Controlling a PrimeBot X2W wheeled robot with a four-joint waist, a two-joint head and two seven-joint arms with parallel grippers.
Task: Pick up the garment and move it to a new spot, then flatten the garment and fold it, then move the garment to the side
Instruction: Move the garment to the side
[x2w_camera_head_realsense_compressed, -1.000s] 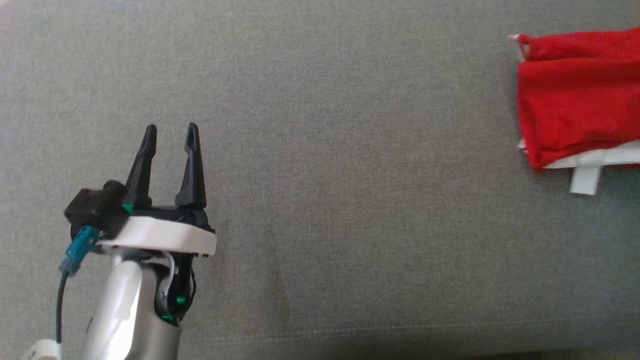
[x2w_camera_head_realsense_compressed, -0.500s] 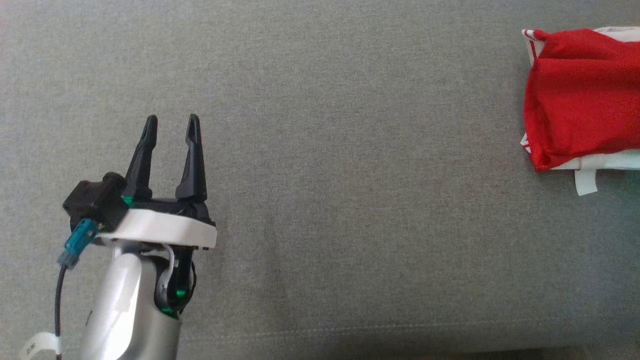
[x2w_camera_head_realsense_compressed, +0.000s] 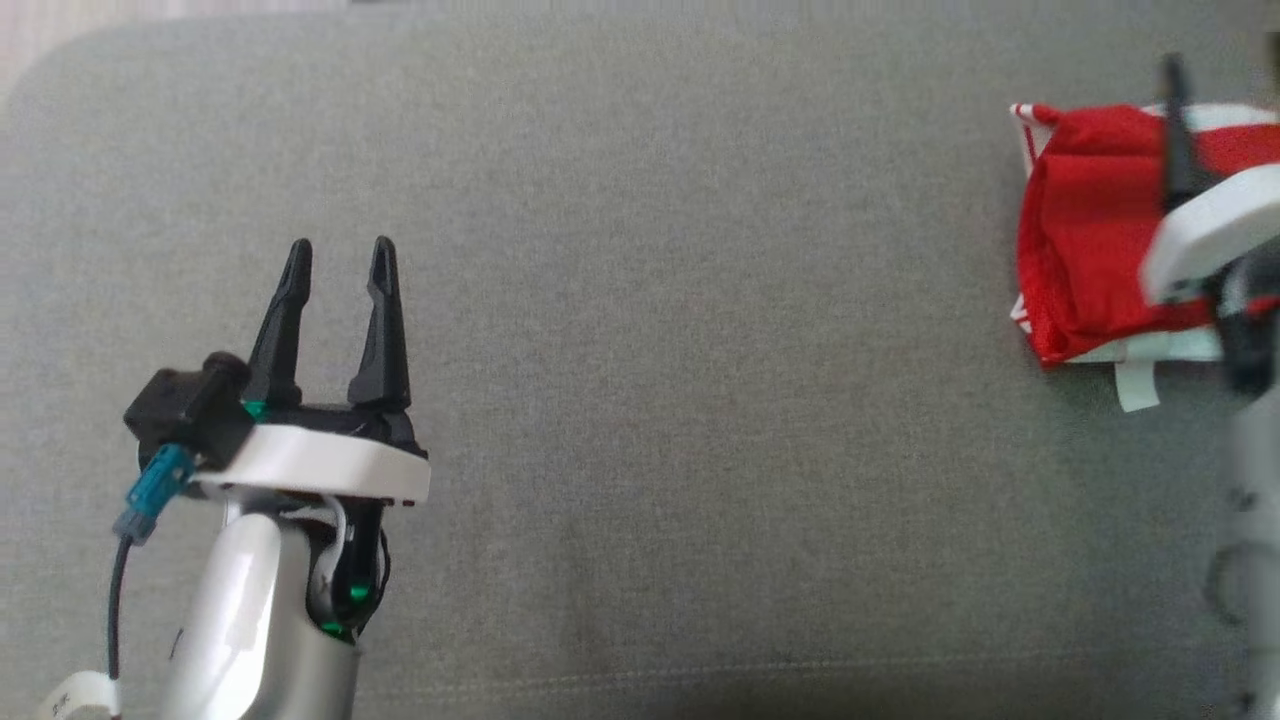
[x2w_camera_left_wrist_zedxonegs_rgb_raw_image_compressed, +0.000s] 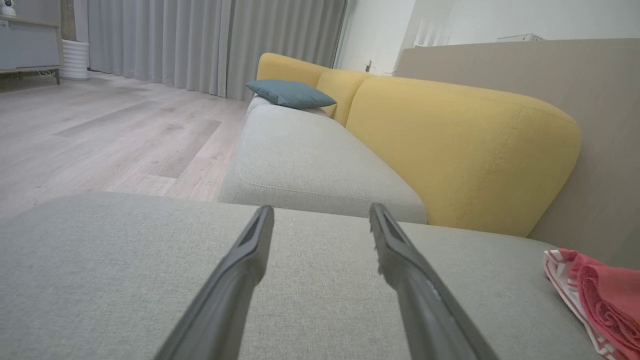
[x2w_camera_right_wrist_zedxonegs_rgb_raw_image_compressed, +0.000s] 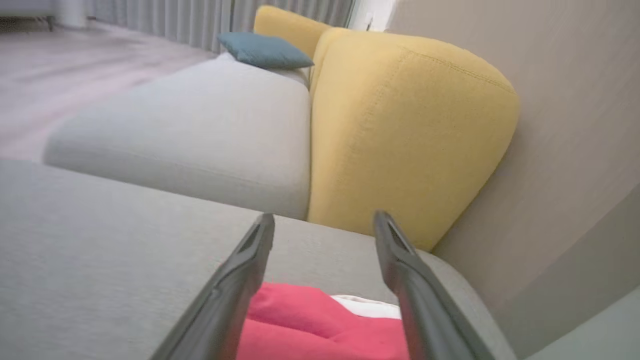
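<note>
The garment (x2w_camera_head_realsense_compressed: 1085, 230) is a red piece with white striped trim, folded into a compact bundle at the far right of the grey seat cushion (x2w_camera_head_realsense_compressed: 700, 300). Its edge also shows in the left wrist view (x2w_camera_left_wrist_zedxonegs_rgb_raw_image_compressed: 605, 295). My right gripper (x2w_camera_head_realsense_compressed: 1220, 60) hovers blurred over the bundle. In the right wrist view its jaws (x2w_camera_right_wrist_zedxonegs_rgb_raw_image_compressed: 325, 216) stand open above the red cloth (x2w_camera_right_wrist_zedxonegs_rgb_raw_image_compressed: 320, 325), holding nothing. My left gripper (x2w_camera_head_realsense_compressed: 340, 245) rests at the lower left, open and empty, far from the garment; its fingers (x2w_camera_left_wrist_zedxonegs_rgb_raw_image_compressed: 321, 209) point along the cushion.
A yellow backrest (x2w_camera_left_wrist_zedxonegs_rgb_raw_image_compressed: 450, 150) rises behind the cushion's far right side, with a beige panel (x2w_camera_right_wrist_zedxonegs_rgb_raw_image_compressed: 575, 150) beside it. Beyond lie a second pale seat cushion (x2w_camera_left_wrist_zedxonegs_rgb_raw_image_compressed: 310, 165), a blue pillow (x2w_camera_left_wrist_zedxonegs_rgb_raw_image_compressed: 290, 94) and wooden floor (x2w_camera_left_wrist_zedxonegs_rgb_raw_image_compressed: 100, 135). The cushion's rounded corner shows top left (x2w_camera_head_realsense_compressed: 40, 70).
The right gripper has come into the head view at the right edge, over the garment. The bundle has settled flatter. The head view itself has shifted a little. My left arm has stayed put.
</note>
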